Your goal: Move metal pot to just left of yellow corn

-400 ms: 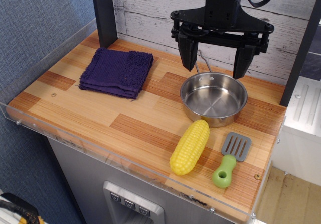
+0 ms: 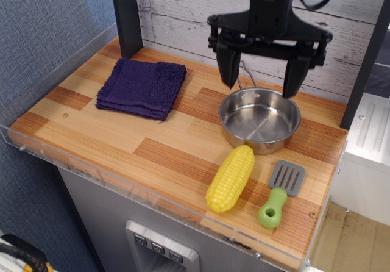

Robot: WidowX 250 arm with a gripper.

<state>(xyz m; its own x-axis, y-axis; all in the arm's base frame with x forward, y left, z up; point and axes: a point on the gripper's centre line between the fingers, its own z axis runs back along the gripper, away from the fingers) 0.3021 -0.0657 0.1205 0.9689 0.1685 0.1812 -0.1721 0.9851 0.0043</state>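
Nearest the camera, the clear acrylic rim (image 2: pixel 122 180) runs along the front edge of the wooden tabletop (image 2: pixel 170 144). Just behind it, at about five o'clock on the board, the yellow corn (image 2: pixel 231 177) lies slanted, its tip pointing toward one o'clock. Just beside it at three o'clock rests a grey spatula with a green handle (image 2: pixel 281 193), its slotted blade farther from the camera than its handle.

Farther back, the metal pot (image 2: pixel 260 120) sits upright and empty at about twelve o'clock from the corn, its near wall touching or all but touching the cob's tip. Its thin wire handle reaches away toward the back wall. Well apart, at nine o'clock from the pot, a folded purple cloth (image 2: pixel 142 87) lies flat.

Above the pot's far rim, the gripper (image 2: pixel 259 80) hangs from a vertical black arm, pointing straight down. Its two dark fingers (image 2: pixel 230 68) are spread wide, one over each side of the rim, holding nothing and clear of the metal. Behind stands the whitewashed plank wall (image 2: pixel 183 10).
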